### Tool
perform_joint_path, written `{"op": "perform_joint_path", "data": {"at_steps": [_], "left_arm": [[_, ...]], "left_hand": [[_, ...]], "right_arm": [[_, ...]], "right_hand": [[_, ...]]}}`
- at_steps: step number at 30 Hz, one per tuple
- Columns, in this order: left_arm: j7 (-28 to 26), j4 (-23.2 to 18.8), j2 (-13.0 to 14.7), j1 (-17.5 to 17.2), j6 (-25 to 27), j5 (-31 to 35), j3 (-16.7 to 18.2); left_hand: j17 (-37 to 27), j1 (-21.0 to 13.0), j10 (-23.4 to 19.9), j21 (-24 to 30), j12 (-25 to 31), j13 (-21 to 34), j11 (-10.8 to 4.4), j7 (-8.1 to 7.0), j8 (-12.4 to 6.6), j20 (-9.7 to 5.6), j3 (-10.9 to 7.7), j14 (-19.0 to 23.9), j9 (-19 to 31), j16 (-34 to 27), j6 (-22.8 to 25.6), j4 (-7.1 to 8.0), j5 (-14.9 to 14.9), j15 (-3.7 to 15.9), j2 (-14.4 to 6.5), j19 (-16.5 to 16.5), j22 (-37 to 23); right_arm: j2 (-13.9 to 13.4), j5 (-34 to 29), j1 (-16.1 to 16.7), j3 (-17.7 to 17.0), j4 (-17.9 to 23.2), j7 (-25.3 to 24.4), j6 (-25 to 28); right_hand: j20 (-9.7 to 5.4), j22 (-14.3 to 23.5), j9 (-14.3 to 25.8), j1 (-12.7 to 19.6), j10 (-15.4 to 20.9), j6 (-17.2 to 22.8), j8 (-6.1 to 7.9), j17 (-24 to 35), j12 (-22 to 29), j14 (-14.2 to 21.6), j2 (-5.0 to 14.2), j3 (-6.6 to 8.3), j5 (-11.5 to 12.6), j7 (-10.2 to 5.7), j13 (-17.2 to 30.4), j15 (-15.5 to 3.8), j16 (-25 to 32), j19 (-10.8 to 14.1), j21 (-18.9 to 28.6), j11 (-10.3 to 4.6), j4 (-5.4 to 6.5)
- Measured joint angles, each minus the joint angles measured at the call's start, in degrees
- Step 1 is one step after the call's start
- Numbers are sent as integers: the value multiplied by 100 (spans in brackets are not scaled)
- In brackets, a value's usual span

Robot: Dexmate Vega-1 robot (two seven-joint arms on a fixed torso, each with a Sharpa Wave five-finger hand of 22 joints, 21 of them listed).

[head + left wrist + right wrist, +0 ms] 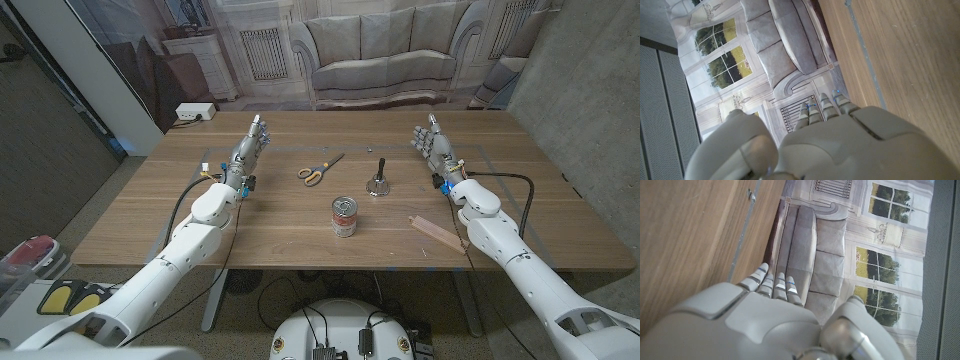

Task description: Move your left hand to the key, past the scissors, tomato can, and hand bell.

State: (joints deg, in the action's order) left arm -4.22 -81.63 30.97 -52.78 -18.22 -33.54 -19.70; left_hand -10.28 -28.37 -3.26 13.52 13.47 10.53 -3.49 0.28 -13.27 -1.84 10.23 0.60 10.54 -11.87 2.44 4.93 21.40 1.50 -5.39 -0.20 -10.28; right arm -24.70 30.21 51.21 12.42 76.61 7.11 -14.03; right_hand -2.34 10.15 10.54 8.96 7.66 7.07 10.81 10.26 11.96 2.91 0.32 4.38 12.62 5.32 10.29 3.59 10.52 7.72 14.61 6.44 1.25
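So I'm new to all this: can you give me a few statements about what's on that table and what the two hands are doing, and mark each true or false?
1. The left hand holds the yellow-handled scissors. False: it holds nothing and stands apart from them.
2. The red-labelled tomato can stands upright on the wooden table. True.
3. The dark metal hand bell lies on its side. False: it stands upright, handle up.
4. The right hand has its fingers apart and holds nothing. True.
5. A pale wooden strip lies near the right arm. True.
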Motion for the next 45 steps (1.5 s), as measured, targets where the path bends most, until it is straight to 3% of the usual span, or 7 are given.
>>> {"op": "perform_joint_path", "data": {"at_steps": [14, 39, 45], "left_arm": [[-325, -270, 77, -287, -181, 216, 81], [-429, -468, 358, -609, -282, 321, 232], [-396, -433, 383, -643, -340, 353, 235]], "left_hand": [[-27, -192, -133, 28, 0, -1, -71, -80, -24, 51, -83, 127, 0, -32, 203, -83, -1, -3, -101, 130, -27], [-27, -335, -316, 27, 0, -1, 13, 35, -24, -2, -74, 199, -1, -32, 376, -138, -72, 69, -109, 139, -37], [-27, -335, -316, 27, 0, -1, 13, 3, -24, -2, -51, 223, -1, -4, 407, -161, -72, 44, -108, 139, -37]], "right_arm": [[-102, -57, 92, -34, 216, -40, 40], [-222, -68, 264, -48, 553, -157, 79], [-280, -58, 300, -71, 683, -158, 81]], "right_hand": [[11, 13, 0, 22, 0, 32, 0, 0, 0, 0, 22, 0, 0, -31, 0, 0, 0, 11, -22, 0, 0], [11, 12, -1, 22, 63, 31, 0, -1, 0, 0, 22, 0, 0, -31, -1, 0, 0, 10, -43, 1, 0], [11, 11, -1, 22, 62, 31, 0, -1, 0, 0, 22, -19, 0, -31, -1, 0, 0, 10, -43, 0, -19]]}}
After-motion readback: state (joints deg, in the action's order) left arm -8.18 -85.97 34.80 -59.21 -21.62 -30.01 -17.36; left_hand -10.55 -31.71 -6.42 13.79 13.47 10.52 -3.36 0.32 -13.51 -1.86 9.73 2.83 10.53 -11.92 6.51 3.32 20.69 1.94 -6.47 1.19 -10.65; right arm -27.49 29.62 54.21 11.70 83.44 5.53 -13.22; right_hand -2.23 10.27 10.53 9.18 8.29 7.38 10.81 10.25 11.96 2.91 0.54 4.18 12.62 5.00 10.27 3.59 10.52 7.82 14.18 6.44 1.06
